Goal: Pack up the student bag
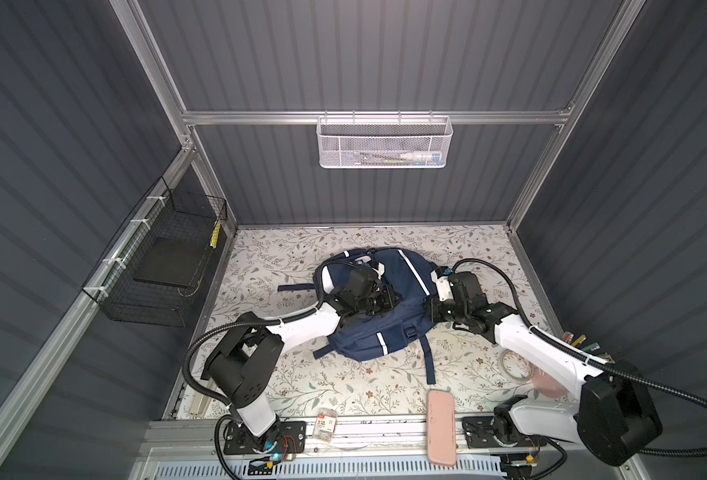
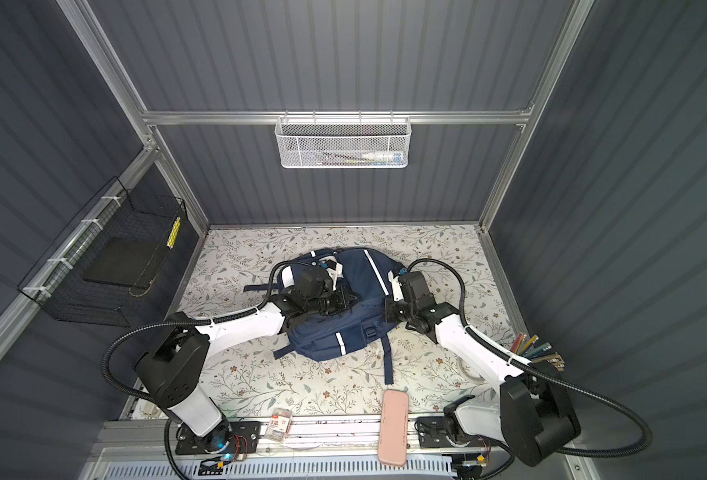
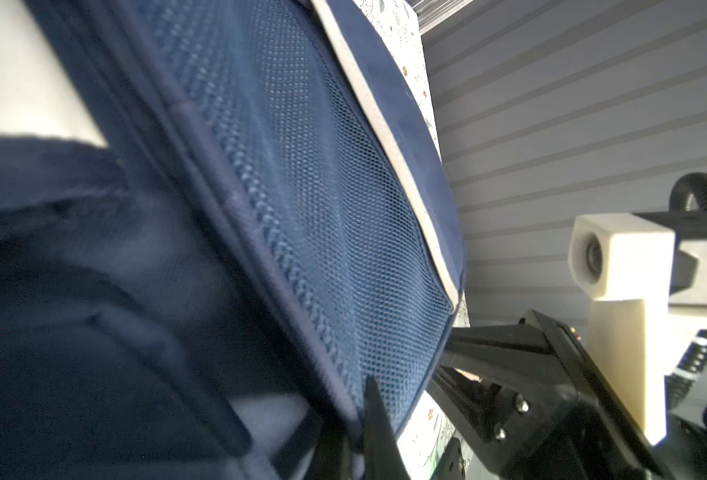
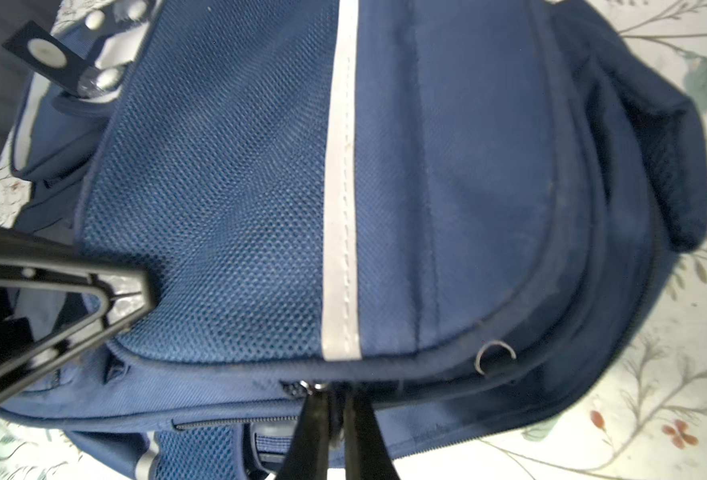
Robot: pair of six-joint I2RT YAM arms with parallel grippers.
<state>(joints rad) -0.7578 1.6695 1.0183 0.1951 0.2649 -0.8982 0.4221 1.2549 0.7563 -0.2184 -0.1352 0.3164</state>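
Clenched on the student bag (image 1: 364, 340)!
Right claw (image 4: 339, 432) pinches the zip pull (image 4: 316, 386), left claw (image 3: 353, 440) grips bag fabric; a skewed tug could slip it.

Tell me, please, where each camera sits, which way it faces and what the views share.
Top views: high over the near edge, looking down on the table and student bag; both arms show.
Left wrist: on the left arm, close against the bag's mesh side; left gripper shut on its fabric; the right wrist camera shows.
Right wrist: on the right arm, facing the bag's white stripe; right gripper shut at a zip.
Shared: every view shows the bag; both top views show nearly the same scene.
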